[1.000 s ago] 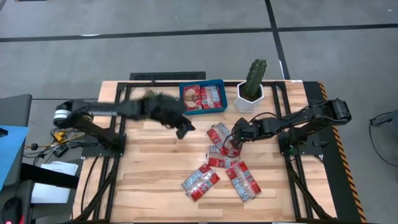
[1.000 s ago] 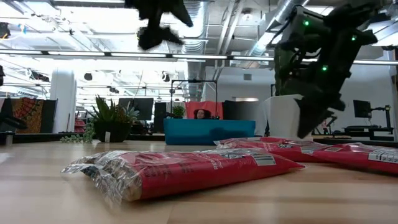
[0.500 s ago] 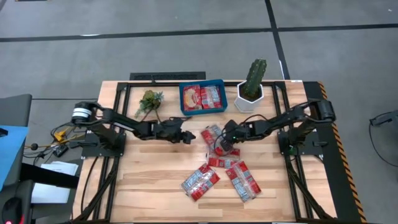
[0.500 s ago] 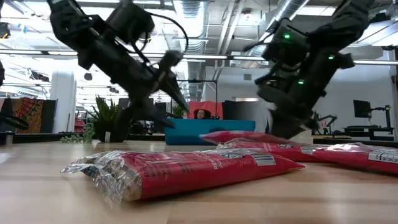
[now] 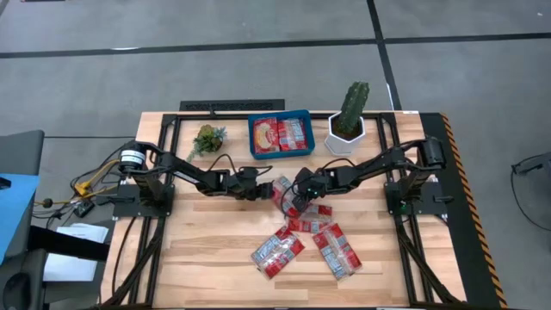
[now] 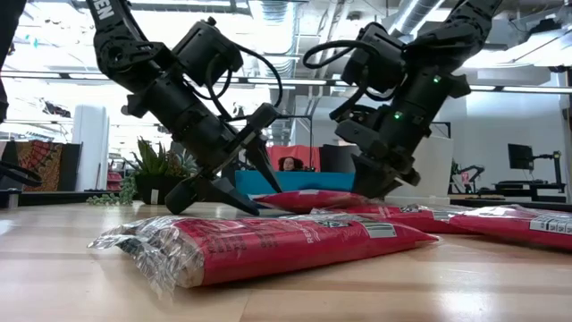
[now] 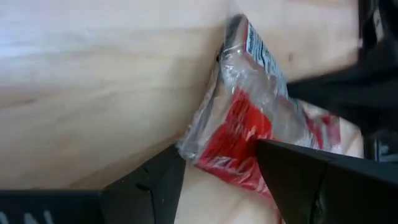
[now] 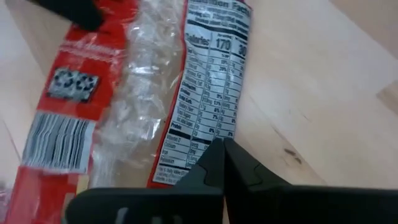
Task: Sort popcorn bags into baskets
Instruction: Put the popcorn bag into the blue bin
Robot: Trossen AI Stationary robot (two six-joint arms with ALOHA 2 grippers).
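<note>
A red popcorn bag (image 5: 282, 191) lies flat on the table's middle, between my two grippers. My left gripper (image 5: 263, 191) is open at its left end; in the left wrist view the bag's clear crimped end (image 7: 214, 134) sits between the fingers (image 7: 155, 180). My right gripper (image 5: 294, 196) is shut at the bag's right side. Three more bags (image 5: 308, 222) (image 5: 276, 251) (image 5: 337, 250) lie nearer the near edge. The blue basket (image 5: 251, 138) at the far edge holds two bags (image 5: 280, 133). My left gripper stands low and slanting from the table's left, one finger on each side of the bag's end (image 7: 214, 134); whether a finger touches it, I cannot tell. My right gripper has its shut fingertips (image 8: 217, 158) against the bag's long edge by the nutrition panel (image 8: 208, 106), coming slanting down from the table's right. The bag lies flat on the table.
A cactus in a white pot (image 5: 348, 120) stands right of the basket, and a small green plant (image 5: 207, 138) stands to its left. Black frame rails run along both sides of the table. Bare wood shows at the near left (image 5: 207, 250).
My left gripper swung from up by the basket down to the table, onto the bag's left end. My right gripper came down and moved toward the table's left. The bag between them slid a little leftward along the table.
</note>
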